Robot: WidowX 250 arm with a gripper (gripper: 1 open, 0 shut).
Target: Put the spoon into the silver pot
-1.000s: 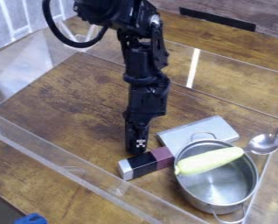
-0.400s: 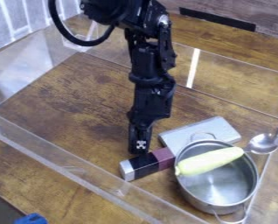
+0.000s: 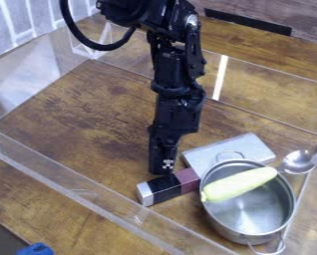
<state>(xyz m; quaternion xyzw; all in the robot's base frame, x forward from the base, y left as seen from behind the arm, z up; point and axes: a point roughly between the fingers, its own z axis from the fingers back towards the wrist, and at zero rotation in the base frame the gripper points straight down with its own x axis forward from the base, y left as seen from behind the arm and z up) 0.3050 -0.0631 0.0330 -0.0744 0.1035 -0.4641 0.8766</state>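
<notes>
Silver spoon (image 3: 300, 161) lies on the tabletop (image 3: 82, 120) right of the pot (image 3: 252, 209), we see, while our pincer (image 3: 158, 177) points down by the grey slab (image 3: 228, 152), jaws together, holding nothing.

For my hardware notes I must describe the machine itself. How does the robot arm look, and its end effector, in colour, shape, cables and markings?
The arm is all black, built of chunky, blocky segments stacked one on another. A black cable loops out in a wide arc near its top. The end effector is also black, narrow and boxy, with small white markings on its face; they are too small to read.
</notes>
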